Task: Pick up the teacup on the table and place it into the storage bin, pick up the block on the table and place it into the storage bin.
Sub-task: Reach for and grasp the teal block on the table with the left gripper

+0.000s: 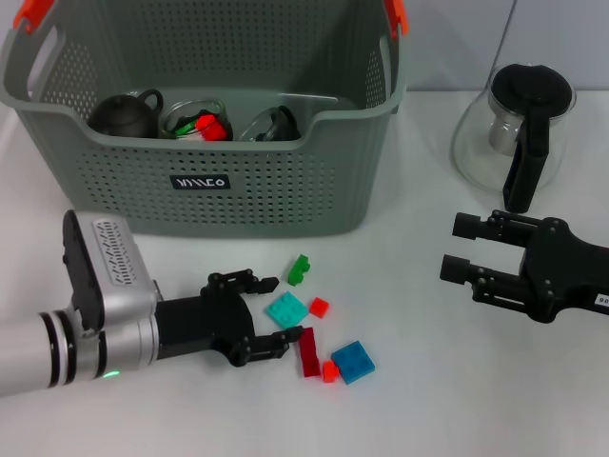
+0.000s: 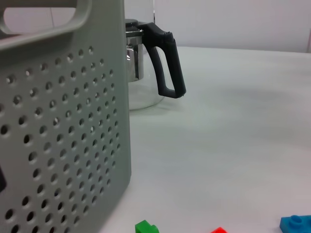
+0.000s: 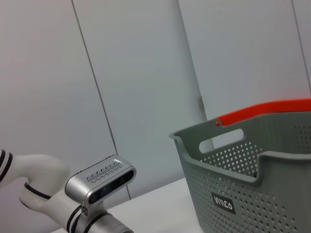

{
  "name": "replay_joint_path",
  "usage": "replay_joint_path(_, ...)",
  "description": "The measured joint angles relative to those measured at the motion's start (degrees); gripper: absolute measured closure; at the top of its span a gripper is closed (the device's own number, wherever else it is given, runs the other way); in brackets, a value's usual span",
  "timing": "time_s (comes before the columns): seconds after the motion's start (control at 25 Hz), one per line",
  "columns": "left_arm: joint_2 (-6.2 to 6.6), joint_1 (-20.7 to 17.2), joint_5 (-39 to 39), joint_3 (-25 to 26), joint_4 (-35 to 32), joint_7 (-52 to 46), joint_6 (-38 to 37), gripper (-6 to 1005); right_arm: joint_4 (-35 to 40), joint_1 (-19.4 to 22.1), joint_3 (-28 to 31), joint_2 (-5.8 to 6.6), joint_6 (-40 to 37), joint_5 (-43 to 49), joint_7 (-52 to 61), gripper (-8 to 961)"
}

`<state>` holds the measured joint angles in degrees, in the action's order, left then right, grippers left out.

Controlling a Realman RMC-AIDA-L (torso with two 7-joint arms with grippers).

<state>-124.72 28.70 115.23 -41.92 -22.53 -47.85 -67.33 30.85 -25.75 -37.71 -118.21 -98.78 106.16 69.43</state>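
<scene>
Teal flat plastic block (image 1: 286, 310) sits just ahead of my left gripper (image 1: 268, 316), jaws spread around it, while my right gripper (image 1: 463, 255) idles open, well apart.

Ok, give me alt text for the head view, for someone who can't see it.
The left gripper, open, sits low on the white table beside scattered small blocks in front of the grey storage bin. The right gripper, open, hovers near a glass carafe.
</scene>
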Motion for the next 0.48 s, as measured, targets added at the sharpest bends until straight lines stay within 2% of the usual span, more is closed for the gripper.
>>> replay_joint_path(0.48,-0.08,0.9,-0.6,0.4,0.9,0.5,2.4,269,-0.1,0.0,0.0,0.00,0.0,0.0,0.0,279)
